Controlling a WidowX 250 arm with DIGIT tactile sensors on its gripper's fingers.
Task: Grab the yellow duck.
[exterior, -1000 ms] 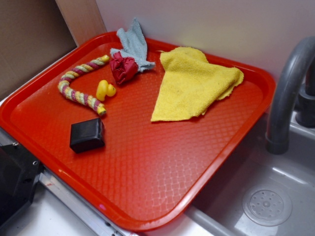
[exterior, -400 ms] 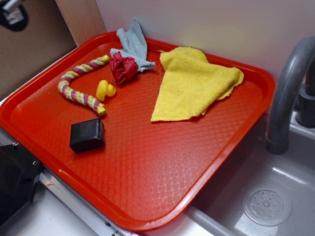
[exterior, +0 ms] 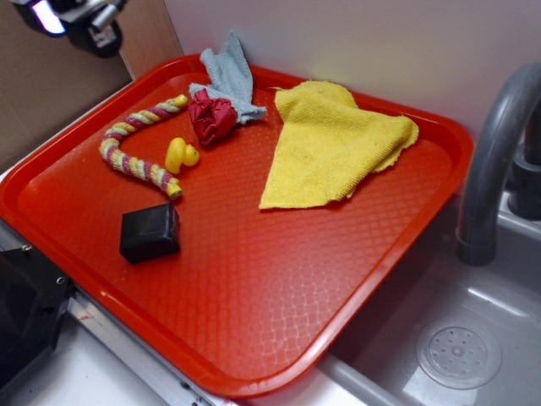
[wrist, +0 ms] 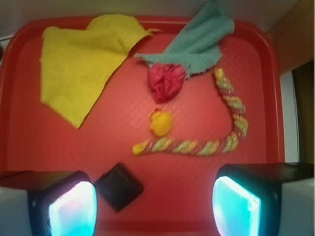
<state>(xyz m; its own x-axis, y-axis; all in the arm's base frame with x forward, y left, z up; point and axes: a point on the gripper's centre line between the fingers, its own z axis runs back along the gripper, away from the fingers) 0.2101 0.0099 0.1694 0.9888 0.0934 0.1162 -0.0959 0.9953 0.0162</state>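
Note:
The yellow duck [exterior: 181, 155] [wrist: 161, 123] is a tiny glossy toy sitting on the red tray [exterior: 279, 279], inside the curve of the yellow-and-pink rope [exterior: 135, 144] [wrist: 206, 145]. My gripper [exterior: 72, 17] hangs high above the tray's far left corner, well away from the duck. In the wrist view the gripper [wrist: 154, 209] is open, its two fingers wide apart with nothing between them, and the duck lies ahead of them beyond the rope.
A black box [exterior: 150, 232] [wrist: 118, 186] lies near the tray's front left. A red crumpled cloth [exterior: 210, 117], a grey-blue cloth [exterior: 228, 74] and a large yellow cloth [exterior: 334, 139] lie at the back. A grey faucet [exterior: 494, 152] and sink [exterior: 456, 351] stand to the right.
My gripper has come into the exterior view at the top left and moved rightward. Nothing on the tray has moved.

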